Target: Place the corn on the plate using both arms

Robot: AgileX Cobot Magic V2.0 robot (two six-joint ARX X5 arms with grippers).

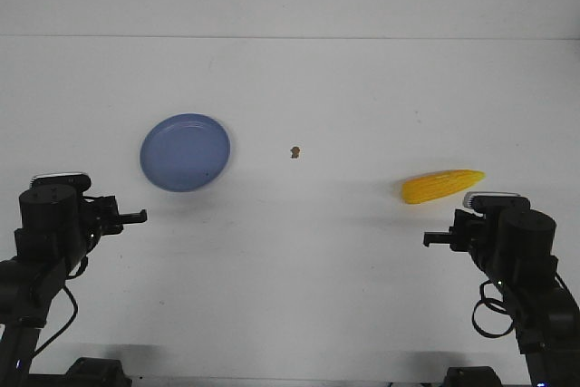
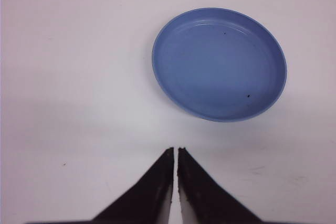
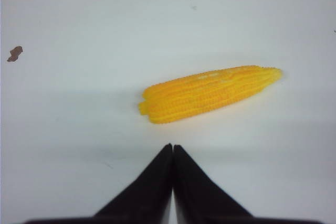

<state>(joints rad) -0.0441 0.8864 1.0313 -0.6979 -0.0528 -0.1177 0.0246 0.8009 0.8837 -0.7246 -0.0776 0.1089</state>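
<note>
Corn (image 3: 209, 94) just beyond closed right fingers (image 3: 157, 182).

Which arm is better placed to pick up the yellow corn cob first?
The right. The yellow corn cob lies just ahead of the right gripper; the left gripper faces the round blue plate.

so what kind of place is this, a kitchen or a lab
Most likely a lab test bench, not a kitchen: a bare white table, two black arms at its near edge, and only a plate and corn as props.
</note>
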